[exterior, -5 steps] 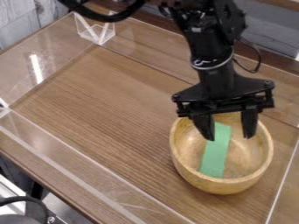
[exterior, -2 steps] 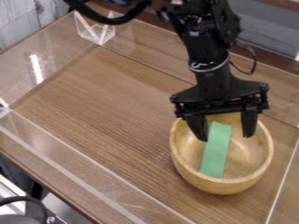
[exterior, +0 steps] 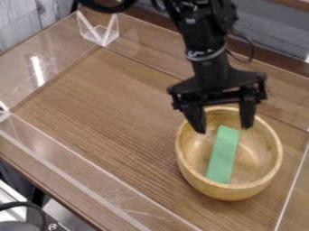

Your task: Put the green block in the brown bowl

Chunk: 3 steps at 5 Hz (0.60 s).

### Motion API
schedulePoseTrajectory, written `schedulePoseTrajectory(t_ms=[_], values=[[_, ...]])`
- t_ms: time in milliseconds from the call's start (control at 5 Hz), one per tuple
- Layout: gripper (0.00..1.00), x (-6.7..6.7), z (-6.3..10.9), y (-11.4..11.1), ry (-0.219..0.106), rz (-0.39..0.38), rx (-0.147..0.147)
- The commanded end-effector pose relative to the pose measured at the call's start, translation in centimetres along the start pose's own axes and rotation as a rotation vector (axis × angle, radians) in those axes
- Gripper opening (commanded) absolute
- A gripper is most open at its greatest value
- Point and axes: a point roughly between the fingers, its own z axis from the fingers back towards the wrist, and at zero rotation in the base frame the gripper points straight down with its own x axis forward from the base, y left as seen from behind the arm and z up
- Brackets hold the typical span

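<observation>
The flat bright-green rectangular block [exterior: 223,153] leans inside the round light-brown wooden bowl [exterior: 193,167]. It looks light and rigid, best pinched across its narrow width. Above the bowl's rim, the black gripper [exterior: 221,115] has its jaws apart, empty.

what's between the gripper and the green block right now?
Nothing. In the camera view the open gripper hangs just above the bowl; the block leans inside it, free, with only bare air between.

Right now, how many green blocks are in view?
1. The green block lies inside the brown bowl at the table's lower right, leaning against the bowl's far inner wall. No others show; none seem hidden.
</observation>
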Motion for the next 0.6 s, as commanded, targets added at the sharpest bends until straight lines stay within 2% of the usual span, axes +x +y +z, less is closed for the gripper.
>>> schedulePoseTrajectory(t_ms=[0,200,400], values=[[1.00,2.1,2.9,0.1,-0.073,-0.011,-0.017],[1.00,4.0,5.9,1.4,-0.111,-0.011,-0.002],[1.00,5.1,8.2,0.9,-0.143,-0.030,0.002]])
